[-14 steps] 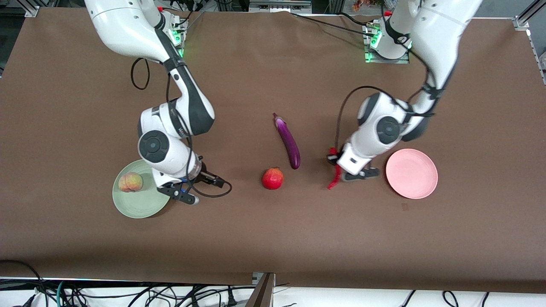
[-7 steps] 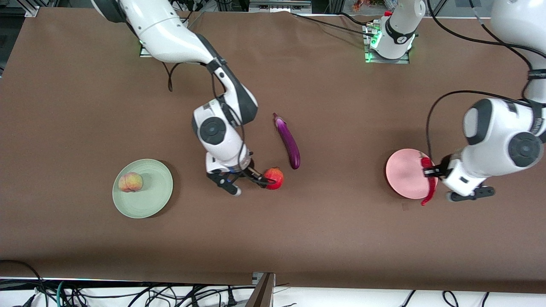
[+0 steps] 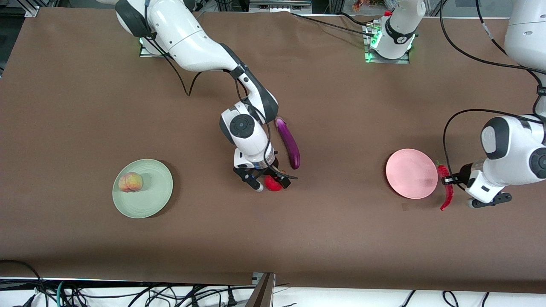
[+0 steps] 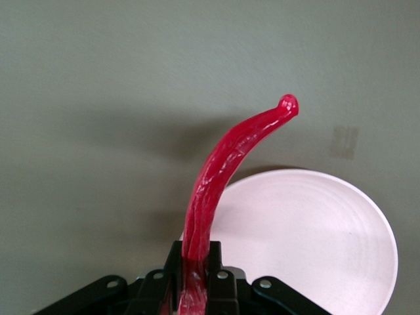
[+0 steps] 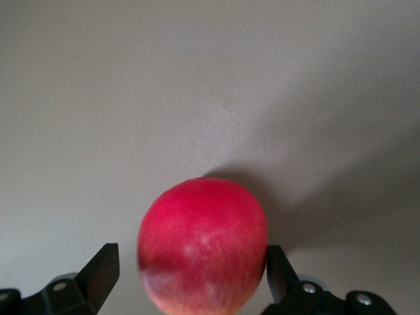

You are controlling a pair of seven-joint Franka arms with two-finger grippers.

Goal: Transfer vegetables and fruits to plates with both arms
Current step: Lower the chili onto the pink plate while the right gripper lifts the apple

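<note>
Our right gripper [image 3: 269,181] stands wide open over the red fruit [image 3: 273,183] at mid-table, one finger to either side of it and the fruit square in the gap; in the right wrist view the fruit [image 5: 202,246] fills the space between the two black fingertips [image 5: 100,270], one of which seems to be just touching its skin. We judge that a plain squeeze is all the coming move asks here. Just beside it, farther from the front camera, the purple eggplant [image 3: 288,142] lies with its long axis running from its stem cap down toward the fruit, close against our right arm's wrist.

Toward the left arm's end of the table, our left gripper [image 3: 448,181] is clamped on the red chili pepper [image 3: 445,192] near its stem end, the pod hanging with its long axis pointing at the front camera. It hangs over bare table just beside the pink plate [image 3: 407,179]; the plate lies from it toward the middle of the table.

The peach [image 3: 130,182] sits on the mint green plate [image 3: 155,196], well apart toward the right arm's end.
</note>
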